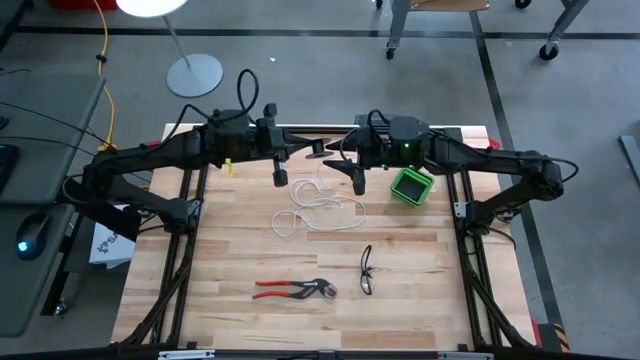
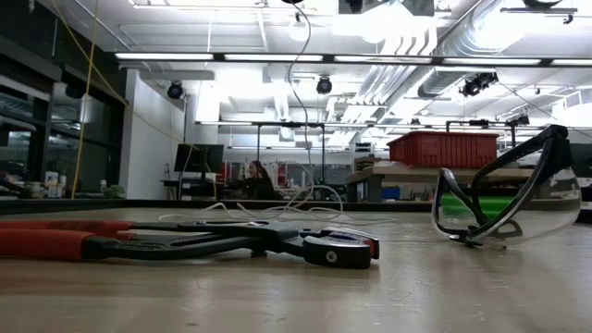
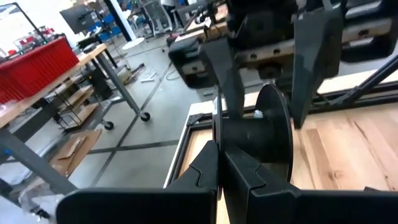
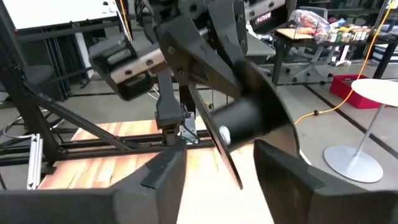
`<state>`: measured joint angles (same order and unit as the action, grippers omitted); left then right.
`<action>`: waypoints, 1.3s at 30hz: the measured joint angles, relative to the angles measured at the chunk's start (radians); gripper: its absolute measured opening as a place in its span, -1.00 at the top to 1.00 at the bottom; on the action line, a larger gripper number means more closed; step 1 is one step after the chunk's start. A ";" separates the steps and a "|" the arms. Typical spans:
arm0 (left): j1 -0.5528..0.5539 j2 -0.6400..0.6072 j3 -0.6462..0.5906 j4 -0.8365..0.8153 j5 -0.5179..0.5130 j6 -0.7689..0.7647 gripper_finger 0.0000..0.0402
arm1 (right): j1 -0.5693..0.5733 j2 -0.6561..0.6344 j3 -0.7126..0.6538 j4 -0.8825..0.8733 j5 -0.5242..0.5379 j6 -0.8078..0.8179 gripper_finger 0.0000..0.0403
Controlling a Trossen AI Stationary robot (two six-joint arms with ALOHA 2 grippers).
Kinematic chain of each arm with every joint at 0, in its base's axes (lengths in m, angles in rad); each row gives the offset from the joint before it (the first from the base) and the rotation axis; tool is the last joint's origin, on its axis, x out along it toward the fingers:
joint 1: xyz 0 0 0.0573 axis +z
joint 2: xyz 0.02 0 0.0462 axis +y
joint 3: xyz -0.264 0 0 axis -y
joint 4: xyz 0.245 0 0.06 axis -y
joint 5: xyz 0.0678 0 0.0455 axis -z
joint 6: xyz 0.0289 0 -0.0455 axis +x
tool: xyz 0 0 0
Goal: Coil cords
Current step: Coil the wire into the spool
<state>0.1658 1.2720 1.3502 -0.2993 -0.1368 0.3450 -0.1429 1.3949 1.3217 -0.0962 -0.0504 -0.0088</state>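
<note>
- Spool, black and round, hangs above the counter's far edge between the two arms, pinched at its rim by the left claw, whose fingers are nearly together on it.
- Right claw faces the spool from the opposite side, fingers half open, holding nothing.
- Cord, thin and white, lies in loose loops on the counter just nearer than both claws, closer to the right one.
- Spool axis runs roughly front to back, across the line between the claws.
- High view alone shows the loops whole; wrist views show the grip closest.

Overhead, table-level, 2 wrist cams.
</note>
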 joint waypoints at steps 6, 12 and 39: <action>0.004 0.001 0.000 -0.003 0.002 -0.014 1.00 | 0.014 0.000 0.000 0.007 0.022 -0.015 0.84; 0.004 0.001 0.000 -0.005 0.002 -0.065 0.96 | 0.015 -0.001 0.000 0.016 0.016 0.046 0.98; 0.005 -0.058 -0.001 0.059 0.179 -0.630 0.24 | -0.040 -0.014 0.000 0.131 -0.091 0.083 1.00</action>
<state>0.1706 1.2136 1.3495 -0.2407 0.0422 -0.2848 -0.1833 1.3804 1.3216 0.0353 -0.1414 0.0746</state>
